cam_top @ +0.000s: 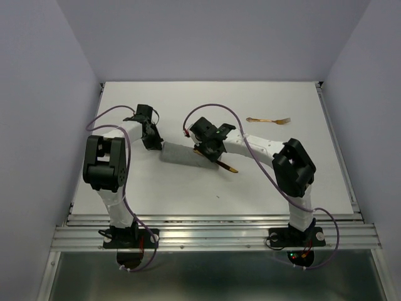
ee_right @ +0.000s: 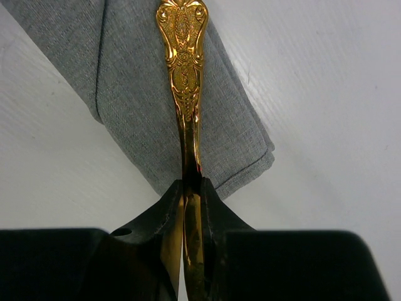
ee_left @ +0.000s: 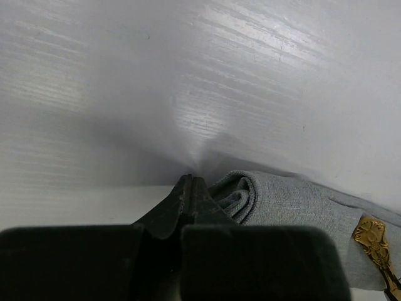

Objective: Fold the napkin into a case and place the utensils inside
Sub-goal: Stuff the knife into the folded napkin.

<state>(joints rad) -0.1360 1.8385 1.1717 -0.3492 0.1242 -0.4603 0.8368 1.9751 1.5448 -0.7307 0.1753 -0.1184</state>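
Top view: a white table (cam_top: 188,194) with the grey napkin folded into a narrow case (cam_top: 182,154) lying near its middle. The left gripper (cam_top: 152,139) sits at the left end of the case. The right gripper (cam_top: 212,152) hangs over the right end of the case, and a golden utensil (cam_top: 227,167) sticks out past the case toward the robot. A fork (cam_top: 269,120) lies alone, well apart from the case, beyond its right end and farther from the robot, probably waiting its turn

Left wrist view: the left gripper (ee_left: 191,185) has its fingers pressed together, with nothing visible between them. The rolled end of the case (ee_left: 282,200) lies just beside the tip, on its right. This arm seems placed there to brace that end, so the cloth does not slide when a utensil is pushed in. The ornate end of the golden utensil (ee_left: 373,241) shows over the far part of the case

Right wrist view: the right gripper (ee_right: 191,188) has its jaws nearly closed, clamped on the thin shaft of the golden utensil (ee_right: 183,50). The decorated handle reaches out over the case (ee_right: 138,88), apparently resting on top of the cloth rather than inside a fold. Gripping the shaft lets the handle lead toward the pouch. The working end is hidden behind the jaws, so knife or spoon cannot be told
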